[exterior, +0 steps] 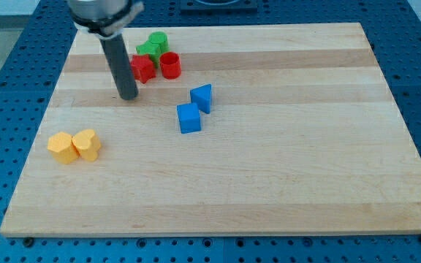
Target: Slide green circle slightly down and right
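The green circle (158, 41) sits near the view's top, touching a green star (147, 50) to its lower left. Just below them lie a red star-like block (142, 69) and a red round block (170, 65). My rod comes down from the view's top left, and my tip (128, 96) rests on the board below and left of this cluster, about a block's width below the red star-like block. The tip touches no block.
A blue triangular block (203, 97) and a blue cube (189, 117) lie near the board's middle. Two yellow blocks (74, 145) sit side by side at the view's left. The wooden board (269, 183) lies on a blue perforated table.
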### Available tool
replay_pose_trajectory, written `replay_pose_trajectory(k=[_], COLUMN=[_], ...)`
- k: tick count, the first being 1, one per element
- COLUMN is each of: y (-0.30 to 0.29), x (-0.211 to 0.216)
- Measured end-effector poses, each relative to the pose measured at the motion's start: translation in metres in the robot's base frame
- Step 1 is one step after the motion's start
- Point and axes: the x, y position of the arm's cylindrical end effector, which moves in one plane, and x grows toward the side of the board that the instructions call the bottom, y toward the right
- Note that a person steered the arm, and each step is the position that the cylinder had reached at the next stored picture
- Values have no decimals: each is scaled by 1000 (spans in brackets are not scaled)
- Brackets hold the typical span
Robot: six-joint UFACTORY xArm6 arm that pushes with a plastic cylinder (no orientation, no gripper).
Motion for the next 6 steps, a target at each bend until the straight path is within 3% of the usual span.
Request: replay_pose_trajectory(k=[1, 2, 3, 4, 5, 6], y=[21, 25, -16, -43, 9, 45], x=[-48, -53, -54, -99, -163, -176])
